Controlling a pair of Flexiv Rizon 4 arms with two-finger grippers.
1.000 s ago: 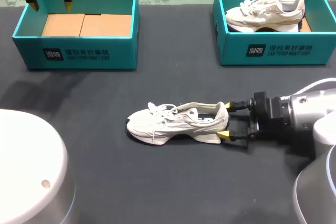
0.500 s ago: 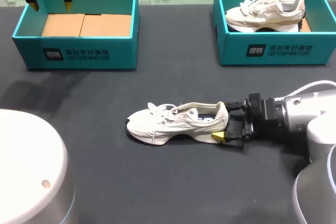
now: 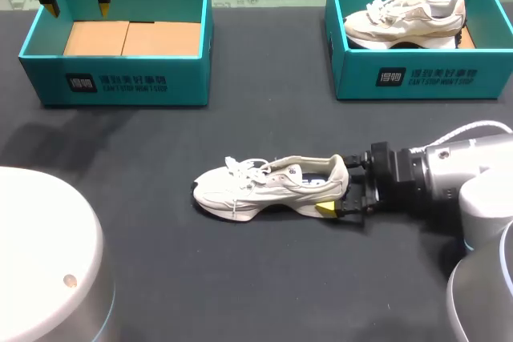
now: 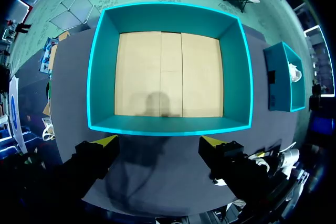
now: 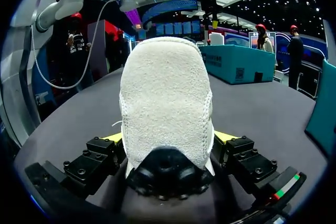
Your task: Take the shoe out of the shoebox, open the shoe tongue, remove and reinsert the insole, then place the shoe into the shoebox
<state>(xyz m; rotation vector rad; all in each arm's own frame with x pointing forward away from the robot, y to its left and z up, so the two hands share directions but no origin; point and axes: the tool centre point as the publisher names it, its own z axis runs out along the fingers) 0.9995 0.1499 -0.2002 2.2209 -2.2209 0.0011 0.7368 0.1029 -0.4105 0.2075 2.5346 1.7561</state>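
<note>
Mid-surface (image 3: 240,278), white shoe (image 3: 268,188) upright on its sole, toe toward left arm's side, heel toward right arm. Right gripper (image 3: 337,188) low at the heel, fingers spread, one just beside each flank, nothing clamped. Left gripper (image 3: 74,7) spread wide and holding nothing, above near wall of far-left shoebox (image 3: 120,78); far-right shoebox (image 3: 417,78) holds second shoe (image 3: 405,18).

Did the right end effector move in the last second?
Yes. The right end effector has advanced toward the shoe, which has not shifted, and now sits around its heel instead of just behind it.
</note>
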